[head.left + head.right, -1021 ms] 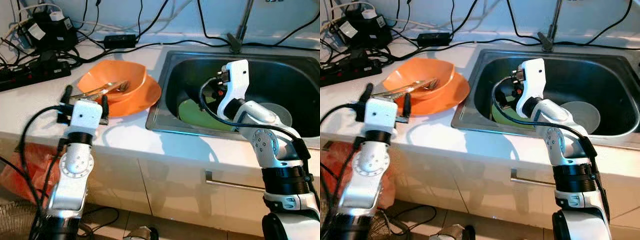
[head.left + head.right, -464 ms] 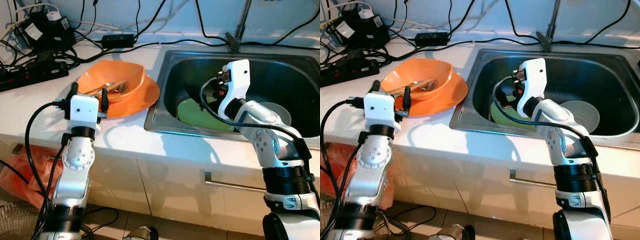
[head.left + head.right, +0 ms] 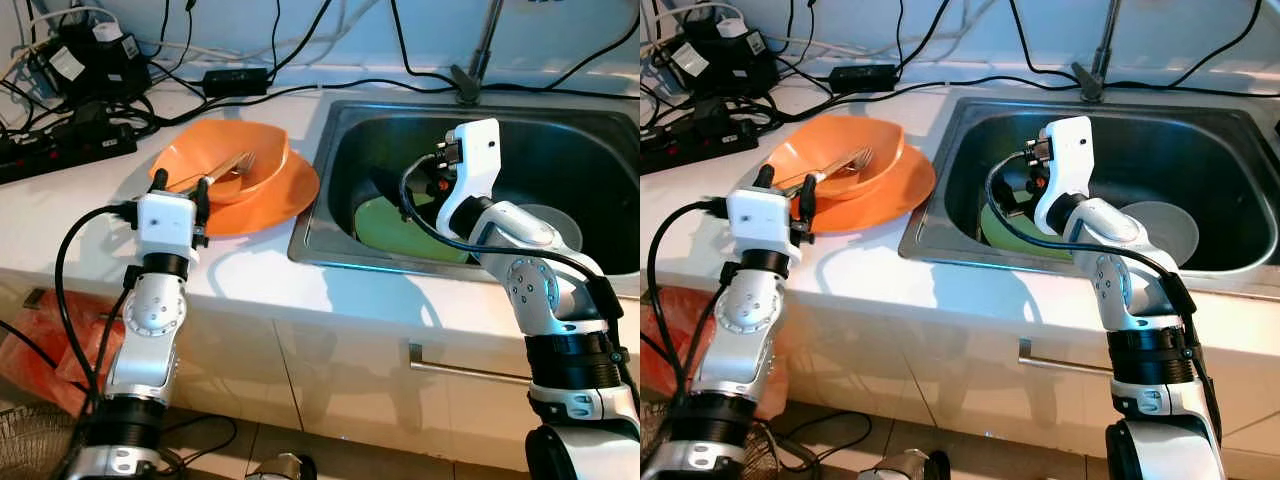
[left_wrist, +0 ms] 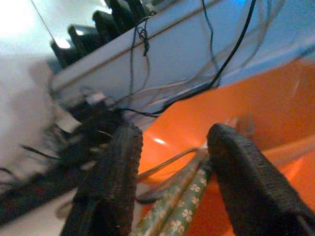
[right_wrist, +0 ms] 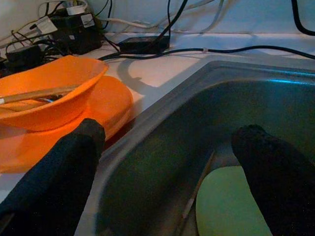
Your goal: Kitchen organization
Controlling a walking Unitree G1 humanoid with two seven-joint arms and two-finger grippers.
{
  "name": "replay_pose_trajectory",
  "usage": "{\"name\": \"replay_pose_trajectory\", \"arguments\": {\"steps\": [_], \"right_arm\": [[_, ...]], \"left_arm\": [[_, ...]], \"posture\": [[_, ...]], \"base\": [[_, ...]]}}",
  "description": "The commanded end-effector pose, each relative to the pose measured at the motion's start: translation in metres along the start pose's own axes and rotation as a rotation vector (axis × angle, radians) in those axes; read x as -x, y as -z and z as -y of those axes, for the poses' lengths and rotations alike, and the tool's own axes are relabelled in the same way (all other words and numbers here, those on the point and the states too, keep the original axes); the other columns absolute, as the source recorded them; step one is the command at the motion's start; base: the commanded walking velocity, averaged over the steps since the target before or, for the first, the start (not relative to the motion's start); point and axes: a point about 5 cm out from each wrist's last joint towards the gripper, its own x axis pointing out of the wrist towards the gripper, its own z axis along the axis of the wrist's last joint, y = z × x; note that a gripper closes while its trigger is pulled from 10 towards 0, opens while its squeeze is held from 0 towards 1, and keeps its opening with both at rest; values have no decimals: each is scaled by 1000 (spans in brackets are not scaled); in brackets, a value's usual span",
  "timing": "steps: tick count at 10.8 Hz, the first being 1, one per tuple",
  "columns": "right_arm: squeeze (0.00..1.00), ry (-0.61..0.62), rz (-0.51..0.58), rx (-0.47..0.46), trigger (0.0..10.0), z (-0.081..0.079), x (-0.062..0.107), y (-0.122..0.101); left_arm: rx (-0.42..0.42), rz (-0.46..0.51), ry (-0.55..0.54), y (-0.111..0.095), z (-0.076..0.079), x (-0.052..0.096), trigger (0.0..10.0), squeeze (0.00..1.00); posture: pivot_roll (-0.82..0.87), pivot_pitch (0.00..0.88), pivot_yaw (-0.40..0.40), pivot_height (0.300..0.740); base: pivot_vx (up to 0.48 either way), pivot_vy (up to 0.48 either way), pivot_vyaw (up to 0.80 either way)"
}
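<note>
Left gripper [image 3: 180,193]: fingers apart around patterned utensil handles [image 4: 183,209] at the rim of the orange bowl [image 3: 225,170] | bowl sits on orange plate [image 3: 285,195], fork [image 3: 232,166] inside | right gripper [image 5: 167,162]: spread wide over the sink [image 3: 600,150], above green plate [image 3: 395,228] | power strip [image 3: 60,155] and cables [image 3: 300,85] crowd the counter behind.

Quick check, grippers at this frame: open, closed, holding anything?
Left gripper: open, fingers either side of the utensil handles in the orange bowl, not clamped.
Right gripper: open, empty, over the sink.
</note>
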Motion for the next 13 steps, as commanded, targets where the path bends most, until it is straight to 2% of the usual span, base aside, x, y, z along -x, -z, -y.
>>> {"name": "replay_pose_trajectory", "arguments": {"steps": [1, 2, 3, 4, 5, 6, 8, 10, 13], "right_arm": [[0, 5, 5, 13, 10000, 0, 0, -5], [0, 7, 4, 14, 10000, 1, 0, -4], [0, 7, 4, 14, 10000, 1, 0, -4], [0, 6, 4, 13, 10000, 1, 0, -4], [0, -9, 2, 14, 10000, 0, 1, -5], [0, -30, -2, 16, 10000, -1, 2, -5], [0, -181, -36, 43, 10000, -7, 12, -7], [0, -351, -73, 69, 10000, -17, 25, -4], [0, -435, -88, 75, 10000, -23, 32, -3]], "left_arm": [[9, -11, 3, 4, 0, -1, 0, 0], [135, 49, 24, 1, -1, -2, 0, 0], [134, 43, 33, -1, 5, -1, 0, 0], [145, 47, 46, -21, 32, 6, 0, 0], [119, 34, 34, -9, 5, -4, 0, 0], [91, 40, 32, -3, -4, -6, 0, 0], [99, 60, 21, -15, 2, -7, 0, 0], [117, 67, 25, -19, -1, -10, 0, 0], [120, 70, 32, -21, -4, -11, 0, 0]], "posture": [[121, 72, 86, 740], [120, 73, 87, 740], [120, 73, 88, 740], [120, 73, 88, 740], [122, 71, 89, 740], [122, 70, 89, 740], [120, 67, 89, 740], [116, 67, 87, 740], [119, 66, 89, 740]], "base": [[0, 0, 0], [0, 0, 0], [0, 0, 0], [0, 0, 0], [0, 0, 0], [0, 0, 0], [0, 0, 0], [0, 0, 0], [0, 0, 0]]}}
